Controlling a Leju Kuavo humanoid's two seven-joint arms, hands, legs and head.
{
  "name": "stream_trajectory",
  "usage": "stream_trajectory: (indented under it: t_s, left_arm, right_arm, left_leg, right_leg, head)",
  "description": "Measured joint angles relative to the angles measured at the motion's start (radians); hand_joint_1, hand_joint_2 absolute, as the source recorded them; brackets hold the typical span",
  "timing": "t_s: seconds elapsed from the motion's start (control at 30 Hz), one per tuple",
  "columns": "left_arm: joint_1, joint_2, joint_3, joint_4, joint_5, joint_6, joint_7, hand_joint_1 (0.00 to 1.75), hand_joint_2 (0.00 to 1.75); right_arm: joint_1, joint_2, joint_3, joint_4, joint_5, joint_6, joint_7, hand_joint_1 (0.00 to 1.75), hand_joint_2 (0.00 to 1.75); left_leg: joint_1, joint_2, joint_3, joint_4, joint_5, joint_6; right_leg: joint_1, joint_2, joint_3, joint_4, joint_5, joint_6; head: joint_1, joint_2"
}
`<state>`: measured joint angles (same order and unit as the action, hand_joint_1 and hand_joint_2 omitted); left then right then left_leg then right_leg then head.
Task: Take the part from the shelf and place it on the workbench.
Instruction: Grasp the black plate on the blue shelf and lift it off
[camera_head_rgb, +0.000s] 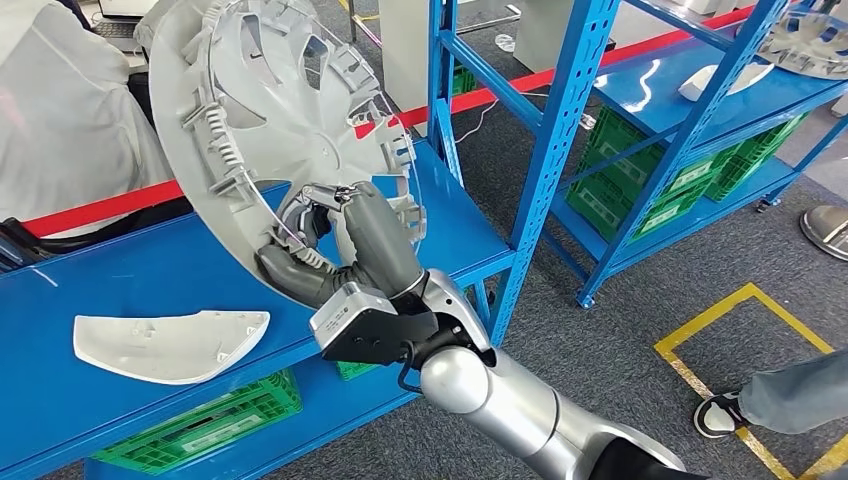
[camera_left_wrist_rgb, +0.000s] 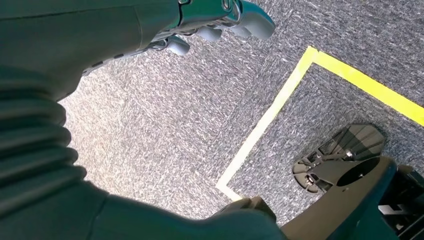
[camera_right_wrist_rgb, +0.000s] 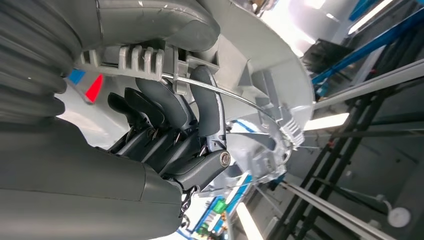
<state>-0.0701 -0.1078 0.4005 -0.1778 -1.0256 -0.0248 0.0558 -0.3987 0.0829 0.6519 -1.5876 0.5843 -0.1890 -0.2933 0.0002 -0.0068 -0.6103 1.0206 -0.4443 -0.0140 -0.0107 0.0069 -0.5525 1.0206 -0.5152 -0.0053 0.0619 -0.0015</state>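
Wheel cover, grey plastic and round, is being held upright and tilted above the blue shelf, its ribbed inner face with clips and a wire ring turned toward the head camera. It is being gripped at its lower rim by the right hand, whose fingers are being curled through an opening in the cover while the thumb is being pressed against the rim from the other side. A white curved shell part is lying flat on the same shelf level, well apart from the cover and to its left. Green plastic crates are being stored on the level below; their contents cannot be made out. More green crates are being kept on the low level of a second blue rack to the right, where a white moulded piece and another wheel cover are resting on the upper board. The left hand is hanging over grey carpet marked with yellow tape; its fingers are loosely curled and nothing is being held in them. A person's shoe is standing on the carpet near yellow floor tape.
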Motion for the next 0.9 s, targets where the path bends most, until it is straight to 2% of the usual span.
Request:
stream_trajectory:
  t_s: [0.67, 0.9]
  left_arm:
    - [0.003, -0.005, 0.041, -0.001, 0.025, 0.002, -0.012, 0.00, 1.75]
    - [0.001, -0.008, 0.052, -0.002, 0.017, -0.003, -0.021, 0.00, 1.75]
  right_arm:
    - [0.006, -0.022, 0.050, -0.053, -0.022, 0.005, -0.017, 1.75, 1.75]
    - [0.015, -0.027, 0.055, -0.062, 0.008, 0.010, 0.021, 1.75, 1.75]
  left_leg:
    - [0.000, 0.000, 0.000, 0.000, 0.000, 0.000]
    - [0.000, 0.000, 0.000, 0.000, 0.000, 0.000]
  right_leg:
    - [0.000, 0.000, 0.000, 0.000, 0.000, 0.000]
    - [0.000, 0.000, 0.000, 0.000, 0.000, 0.000]
  head:
    - [0.000, 0.000]
    - [0.000, 0.000]
